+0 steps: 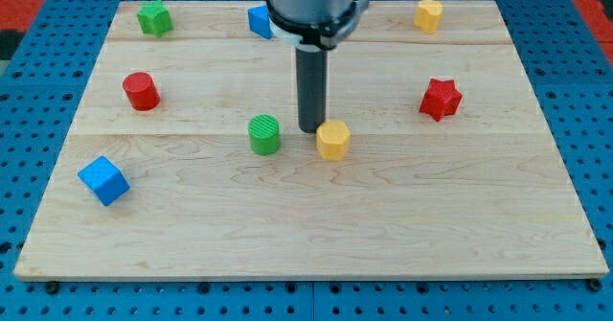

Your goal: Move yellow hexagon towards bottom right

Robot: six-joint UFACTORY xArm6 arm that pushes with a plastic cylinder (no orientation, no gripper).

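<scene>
No pincer on this arm, so nothing released, clenched or grasped: only a straight dark rod, with my tip (310,129) set down on the pale wooden worktop (460,225). Tip placed just at the upper-left edge of the yellow hexagonal block (332,140), touching or nearly so; contact cannot be told for certain. Well chosen for the job, it seems: standing on the side away from the view's bottom right, so a push would drive the block that way. Yellow hexagonal block sitting near the middle of the worktop, with open wood between it and the bottom-right corner, so most of the travel looks yet to be made.

Just to the view's left of the tip, a green ribbed cylinder (265,134), near but apart. Further off: red cylinder (141,91), blue cube (103,180), green block (153,18), a blue block (259,21) partly hidden behind the arm, a second yellow block (428,15), red star-shaped block (441,99).
</scene>
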